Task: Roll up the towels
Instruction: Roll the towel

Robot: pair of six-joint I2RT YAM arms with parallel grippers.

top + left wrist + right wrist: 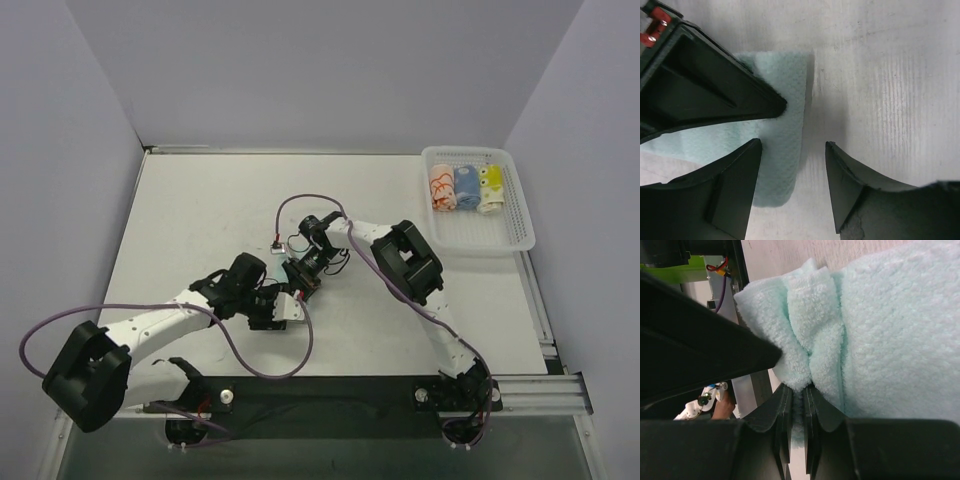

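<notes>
The right gripper (797,390) is clenched: its two fingers stand almost together and pinch a folded edge of the mint-green towel (890,330). The rest of this towel spreads out beyond the fingertips, bunched in soft folds.

The left gripper (793,144) is just beside it and is released, with its fingers wide apart. The towel lies flat on the table (200,220) below its one finger and reaches partly into the gap. The other finger is over bare table.

Both grippers meet near the middle of the table. At the far right corner stands a white basket (520,230) with three rolled towels inside: one white with orange (442,187), one blue (466,186), one yellow (489,187).
</notes>
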